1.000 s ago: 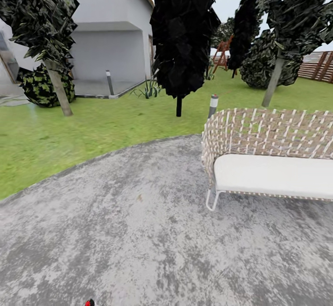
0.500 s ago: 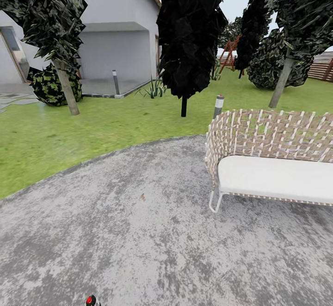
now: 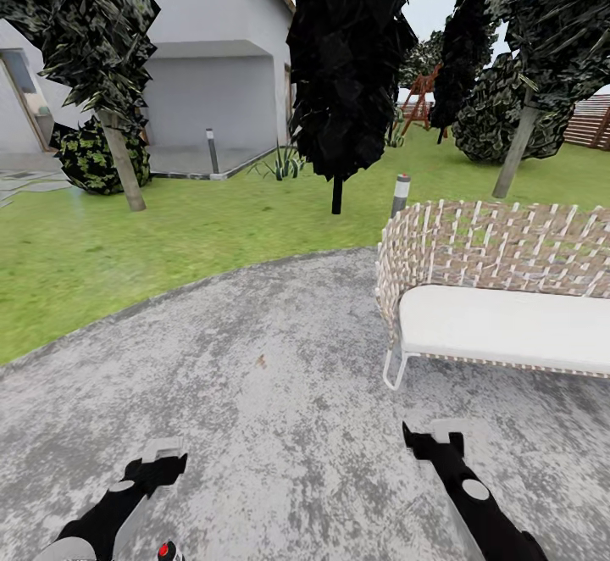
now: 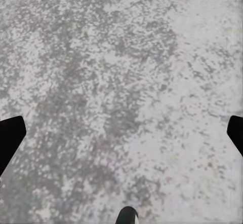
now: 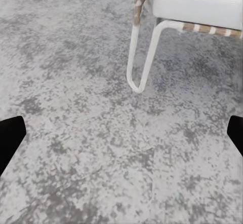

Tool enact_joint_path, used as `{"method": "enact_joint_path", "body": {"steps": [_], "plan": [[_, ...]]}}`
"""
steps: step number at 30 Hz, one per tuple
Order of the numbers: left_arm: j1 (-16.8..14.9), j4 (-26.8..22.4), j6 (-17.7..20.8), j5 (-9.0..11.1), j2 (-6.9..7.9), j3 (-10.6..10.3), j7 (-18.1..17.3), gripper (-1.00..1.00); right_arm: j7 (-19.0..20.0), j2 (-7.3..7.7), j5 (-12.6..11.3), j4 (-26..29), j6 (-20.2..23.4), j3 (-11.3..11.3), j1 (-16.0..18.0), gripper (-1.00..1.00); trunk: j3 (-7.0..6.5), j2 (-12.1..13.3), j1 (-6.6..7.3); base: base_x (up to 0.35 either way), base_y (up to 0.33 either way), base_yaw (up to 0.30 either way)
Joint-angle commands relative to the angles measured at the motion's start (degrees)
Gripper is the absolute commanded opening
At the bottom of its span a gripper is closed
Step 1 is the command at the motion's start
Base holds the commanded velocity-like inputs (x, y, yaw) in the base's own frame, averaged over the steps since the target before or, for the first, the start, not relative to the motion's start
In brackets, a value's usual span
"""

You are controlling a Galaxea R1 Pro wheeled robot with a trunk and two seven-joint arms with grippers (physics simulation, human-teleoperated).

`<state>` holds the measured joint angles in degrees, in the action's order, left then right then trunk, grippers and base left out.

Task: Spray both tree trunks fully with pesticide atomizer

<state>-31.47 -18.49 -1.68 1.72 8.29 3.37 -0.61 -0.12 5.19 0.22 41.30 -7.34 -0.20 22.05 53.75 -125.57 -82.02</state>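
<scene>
Left gripper (image 3: 161,465) jaws wide, empty, over concrete paving (image 3: 280,425). Pesticide atomizer (image 3: 168,552) stands on the paving just behind and beside the left jaws. Right gripper (image 3: 432,441) jaws wide, empty, pointing at the wicker bench (image 3: 500,324) leg.

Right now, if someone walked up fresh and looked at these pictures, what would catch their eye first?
Probably the woven sofa with its white cushion, on the grey floor at the right, and the near-black tree on the lawn behind it. Low in the head view, the left gripper and right gripper reach forward, both open and empty. The atomizer, red-topped, pokes in at the bottom edge beside the left arm.
</scene>
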Motion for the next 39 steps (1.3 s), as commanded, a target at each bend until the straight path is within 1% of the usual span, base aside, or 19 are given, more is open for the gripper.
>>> {"method": "enact_joint_path", "body": {"steps": [1,5,11,24,33,39], "plan": [[-0.04,-0.01,0.01,0.17,0.02,0.14,-0.07,1.0,0.04,0.02,0.0,0.05,0.42,-0.01,0.36,1.0,0.05,-0.02,0.01,0.0,0.0,0.0],[-0.05,-0.18,0.56,0.11,0.4,0.18,-0.01,1.0,0.26,0.21,0.09,0.2,2.49,-0.03,1.49,1.0,0.05,-0.02,0.01,0.0,0.0,0.0],[-0.08,-0.15,0.61,0.05,0.48,0.22,0.06,1.0,0.29,0.33,0.05,0.27,2.61,-0.02,1.58,1.0,0.05,-0.02,0.01,0.0,0.018,0.0],[-0.13,-0.14,0.63,0.13,0.22,0.17,0.08,1.0,0.3,0.26,-0.05,0.36,2.68,-0.07,1.59,1.0,0.05,-0.02,0.01,-0.009,0.277,-0.012],[-0.15,-0.14,0.61,0.18,0.09,0.07,0.02,1.0,0.3,0.2,-0.05,0.36,2.68,0.0,1.59,1.0,0.05,-0.02,0.01,-0.01,0.063,-0.055],[-0.17,-0.14,0.63,0.19,0.06,0.12,0.0,1.0,0.3,0.18,-0.05,0.36,2.68,-0.03,1.59,1.0,1.13,-2.42,-1.31,-0.001,0.004,-0.004]]}}
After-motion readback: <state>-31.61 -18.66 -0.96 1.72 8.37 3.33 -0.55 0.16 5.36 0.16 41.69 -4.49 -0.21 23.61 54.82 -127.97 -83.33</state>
